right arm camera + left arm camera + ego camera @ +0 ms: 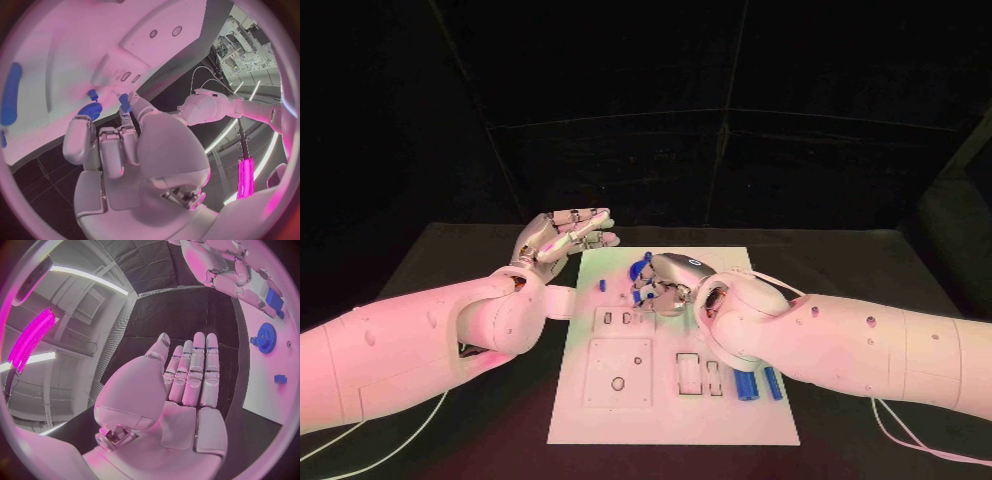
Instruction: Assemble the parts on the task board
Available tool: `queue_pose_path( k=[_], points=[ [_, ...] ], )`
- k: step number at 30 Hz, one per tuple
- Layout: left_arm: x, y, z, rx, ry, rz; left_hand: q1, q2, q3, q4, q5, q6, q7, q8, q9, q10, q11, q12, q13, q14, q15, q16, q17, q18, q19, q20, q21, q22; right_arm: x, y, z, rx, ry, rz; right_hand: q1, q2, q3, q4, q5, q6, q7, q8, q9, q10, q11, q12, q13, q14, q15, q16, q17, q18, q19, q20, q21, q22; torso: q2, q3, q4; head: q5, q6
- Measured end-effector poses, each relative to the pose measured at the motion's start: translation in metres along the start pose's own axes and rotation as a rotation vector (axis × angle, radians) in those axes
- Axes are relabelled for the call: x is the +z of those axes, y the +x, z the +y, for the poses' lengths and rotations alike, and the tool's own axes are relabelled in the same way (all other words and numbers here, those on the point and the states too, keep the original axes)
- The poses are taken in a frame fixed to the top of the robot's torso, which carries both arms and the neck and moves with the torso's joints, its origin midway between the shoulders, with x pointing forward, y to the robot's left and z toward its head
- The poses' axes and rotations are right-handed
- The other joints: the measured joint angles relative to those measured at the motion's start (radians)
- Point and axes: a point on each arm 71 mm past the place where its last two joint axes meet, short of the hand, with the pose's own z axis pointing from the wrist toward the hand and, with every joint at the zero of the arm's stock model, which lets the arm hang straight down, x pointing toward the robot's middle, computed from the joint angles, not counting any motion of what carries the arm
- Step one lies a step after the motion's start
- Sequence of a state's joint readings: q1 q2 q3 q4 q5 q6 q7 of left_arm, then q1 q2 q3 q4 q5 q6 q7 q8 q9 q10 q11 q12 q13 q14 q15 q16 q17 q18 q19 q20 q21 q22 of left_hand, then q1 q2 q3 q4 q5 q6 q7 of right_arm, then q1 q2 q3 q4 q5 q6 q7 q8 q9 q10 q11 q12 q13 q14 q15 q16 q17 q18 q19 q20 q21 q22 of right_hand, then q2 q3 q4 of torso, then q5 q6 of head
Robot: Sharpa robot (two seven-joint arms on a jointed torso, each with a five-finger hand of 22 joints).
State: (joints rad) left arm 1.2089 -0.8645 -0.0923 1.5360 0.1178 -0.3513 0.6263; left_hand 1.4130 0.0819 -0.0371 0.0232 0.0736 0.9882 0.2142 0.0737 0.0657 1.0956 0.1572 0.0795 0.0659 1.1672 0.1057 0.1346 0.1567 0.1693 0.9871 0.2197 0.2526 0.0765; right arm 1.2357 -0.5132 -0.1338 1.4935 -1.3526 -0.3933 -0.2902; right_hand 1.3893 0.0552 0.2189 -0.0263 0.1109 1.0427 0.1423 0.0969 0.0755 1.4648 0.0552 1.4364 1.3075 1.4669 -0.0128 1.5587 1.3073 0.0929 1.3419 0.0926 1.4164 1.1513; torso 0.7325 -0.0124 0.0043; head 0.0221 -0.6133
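The white task board (675, 400) lies mid-table. My right hand (672, 280) hovers over its far half and pinches a small blue part (125, 103) between thumb and a finger; the same blue part (274, 299) sits at its fingertips in the left wrist view. A blue gear (642, 268) stands on the board just beside those fingers, and the blue gear (92, 110) lies close under them. A tiny blue piece (603, 285) sits left of the gear. My left hand (568, 234) is raised off the board's far left corner, palm flat, fingers straight, holding nothing.
Two long blue pegs (759, 383) lie side by side at the board's right edge, under my right forearm. Rectangular slots (700, 372) and a square plate with a hole (619, 372) fill the board's near half. Black table (459, 250) surrounds the board.
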Motion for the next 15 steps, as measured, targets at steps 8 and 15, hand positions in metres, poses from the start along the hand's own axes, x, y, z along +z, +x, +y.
queue_pose_path(
  k=[8,15],
  points=[
    [0.0,0.001,0.0,-0.002,-0.001,0.003,0.0,0.0,0.0,0.0,0.0,0.0,0.0,0.0,0.0,0.0,0.0,0.0,0.0,0.0,0.0,0.0,0.0,0.0,0.0,0.0,0.0,0.0,0.002,0.013,0.003,-0.026,0.003,0.029,-0.003,-0.003,0.005,-0.002,0.0,0.0,0.0,0.0,0.0,0.0,0.0,-0.001,0.001,0.0,0.0,0.0,0.0,0.0,0.0,0.0,0.0,-0.001,0.0,0.0018,-0.0014,0.006,-0.006],
    [0.001,0.001,0.0,-0.002,-0.001,0.003,0.0,0.0,0.0,0.0,0.0,0.0,0.0,0.0,0.0,0.0,0.0,0.0,0.0,0.0,0.0,0.0,0.001,0.0,0.0,0.0,0.0,0.0,0.003,0.018,0.002,-0.041,0.015,0.038,-0.003,-0.003,0.005,-0.002,0.004,0.0,0.0,-0.001,-0.001,0.004,-0.004,-0.001,0.001,0.0,0.0,0.0,0.001,0.0,0.0,0.0,0.0,-0.002,0.0,0.0029,-0.0015,0.009,-0.009]
  ],
)
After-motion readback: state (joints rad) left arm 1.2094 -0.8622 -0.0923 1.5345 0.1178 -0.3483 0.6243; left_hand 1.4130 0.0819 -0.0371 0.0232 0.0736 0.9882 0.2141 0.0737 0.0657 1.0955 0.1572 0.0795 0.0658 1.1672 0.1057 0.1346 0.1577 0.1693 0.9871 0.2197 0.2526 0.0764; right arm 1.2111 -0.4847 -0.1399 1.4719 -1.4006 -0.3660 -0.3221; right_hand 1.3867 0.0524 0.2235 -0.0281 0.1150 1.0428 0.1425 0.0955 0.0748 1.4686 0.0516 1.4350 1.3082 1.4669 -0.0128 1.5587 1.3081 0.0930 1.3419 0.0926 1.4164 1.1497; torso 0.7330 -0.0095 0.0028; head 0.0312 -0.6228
